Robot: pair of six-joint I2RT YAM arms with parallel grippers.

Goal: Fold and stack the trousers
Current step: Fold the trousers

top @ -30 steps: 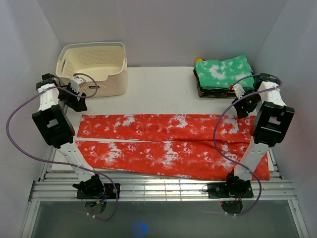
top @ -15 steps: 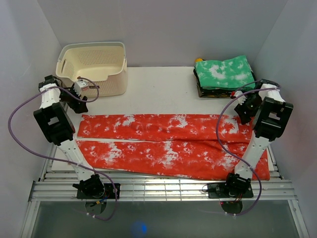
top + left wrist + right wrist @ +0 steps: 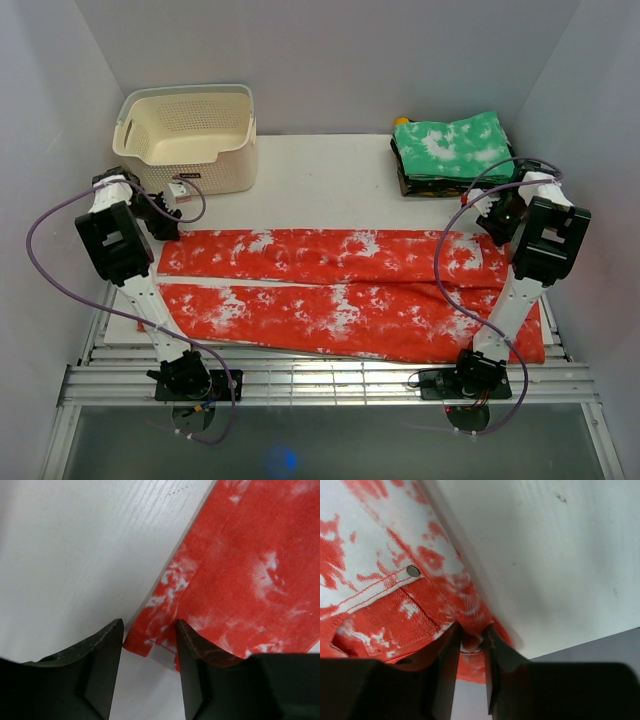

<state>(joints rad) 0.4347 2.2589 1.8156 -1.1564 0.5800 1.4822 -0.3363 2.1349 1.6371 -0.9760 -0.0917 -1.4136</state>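
Dropping from their raised poses of a second ago, both arms have come down to the far edge of the red trousers [image 3: 340, 285]; the garment lies flat and lengthwise across the table [image 3: 320, 185], hems to the left, waist to the right. The left gripper [image 3: 148, 630], earlier up beside the basket [image 3: 190, 135], now straddles the far hem corner with its jaws apart and nothing clamped; the cloth corner sits in the gap. The right gripper [image 3: 471, 632] has slid in over the far waist corner, and its jaws are drawn narrow on a pinch of waistband just past the rivet [image 3: 413, 571]; I judge that end held. So the fold is being set up rather than begun: one corner taken, the other awaiting closure; the green folded stack [image 3: 452, 148] waits behind.
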